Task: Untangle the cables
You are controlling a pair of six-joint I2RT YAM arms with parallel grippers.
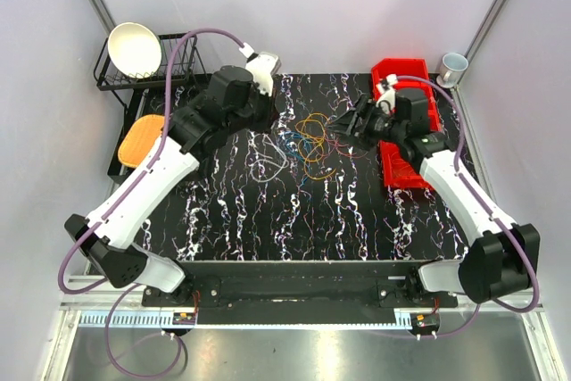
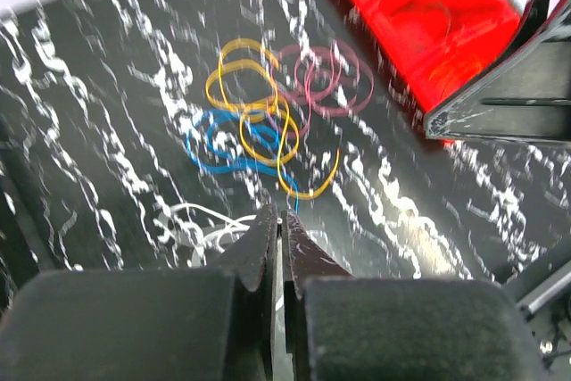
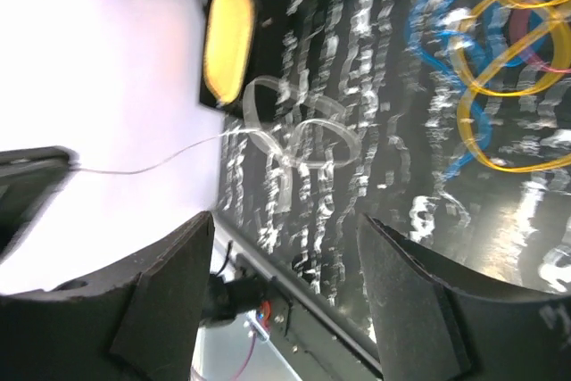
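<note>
Left pincer (image 2: 281,213) pressed together, right pincer (image 3: 285,220) spread beside the cables (image 1: 310,131), heaped near the table (image 1: 232,220) middle. Best nip one outer loop, draw it slowly sideways

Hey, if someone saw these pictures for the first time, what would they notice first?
The tangle of coloured cables in the middle of the black marbled mat catches the eye first, its yellow, blue and pink loops overlapping. Next comes the bright red bin at the mat's right edge, close to the right gripper, whose jaws stand open.
</note>
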